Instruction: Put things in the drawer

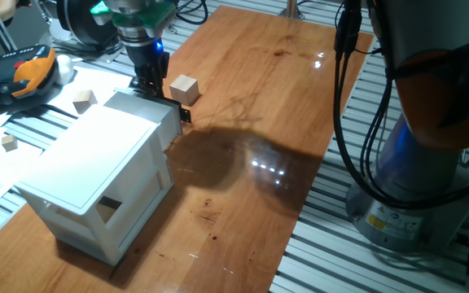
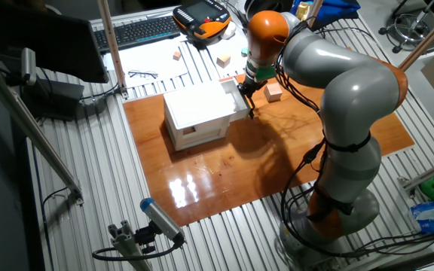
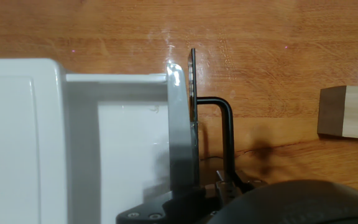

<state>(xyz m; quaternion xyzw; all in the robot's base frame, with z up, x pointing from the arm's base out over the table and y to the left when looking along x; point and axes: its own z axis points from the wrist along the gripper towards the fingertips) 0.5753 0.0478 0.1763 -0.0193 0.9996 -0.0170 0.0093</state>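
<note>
The white cabinet stands on the wooden board. Its drawer is slid out a little, and the part of its white inside that shows holds nothing. My gripper is at the drawer's front, with its fingers close together on the front panel and the black handle. It also shows in one fixed view and in the other fixed view. One pale wooden cube sits on the board just beyond the drawer front, to the right in the hand view. It is apart from the gripper.
More wooden cubes lie on paper on the slatted table left of the board. An orange and black pendant lies at the far left. The arm's base stands on the right. The brown board shows through the cabinet's side opening.
</note>
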